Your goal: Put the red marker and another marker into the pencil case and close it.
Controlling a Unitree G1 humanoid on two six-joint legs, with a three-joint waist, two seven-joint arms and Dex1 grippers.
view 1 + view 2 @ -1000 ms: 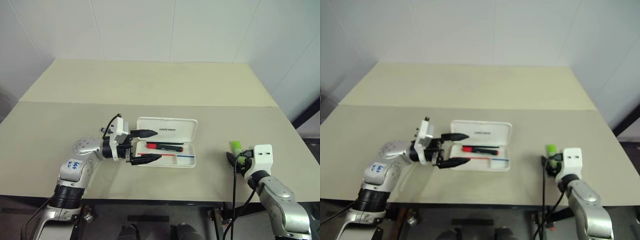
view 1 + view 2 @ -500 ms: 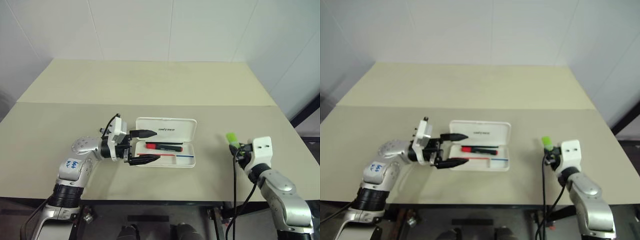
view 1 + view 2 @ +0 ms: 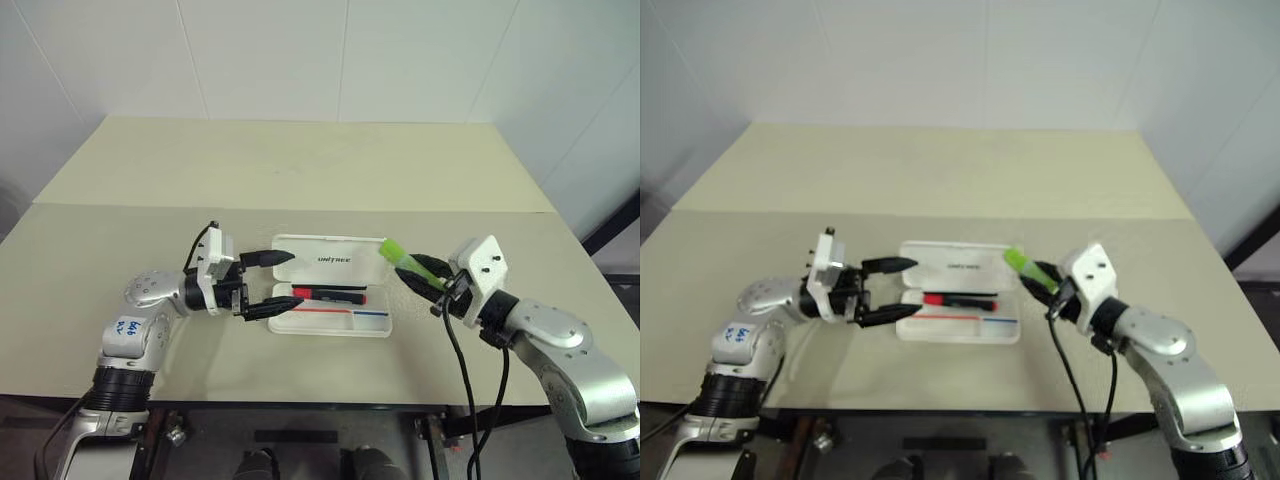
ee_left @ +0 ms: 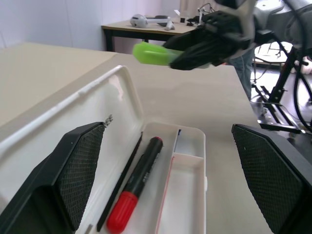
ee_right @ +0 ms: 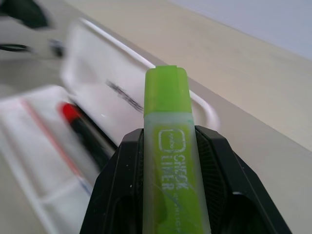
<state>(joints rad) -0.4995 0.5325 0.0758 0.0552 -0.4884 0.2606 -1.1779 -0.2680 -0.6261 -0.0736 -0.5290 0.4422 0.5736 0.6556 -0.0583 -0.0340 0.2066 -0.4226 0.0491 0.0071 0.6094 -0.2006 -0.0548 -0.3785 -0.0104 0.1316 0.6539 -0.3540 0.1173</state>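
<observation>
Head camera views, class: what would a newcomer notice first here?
The lime-green marker stands out, clamped in the right pincer above the right end of the open white pencil case. The red marker lies in its tray, and the left pincer gapes open at the case's left end.

Lime-green highlighter (image 3: 400, 256), white pencil case (image 3: 340, 257)

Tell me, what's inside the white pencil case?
The open pencil case holds the red marker, lying in its tray beside a red-and-blue stripe. The green marker isn't inside; the right claw holds it nearby.
</observation>
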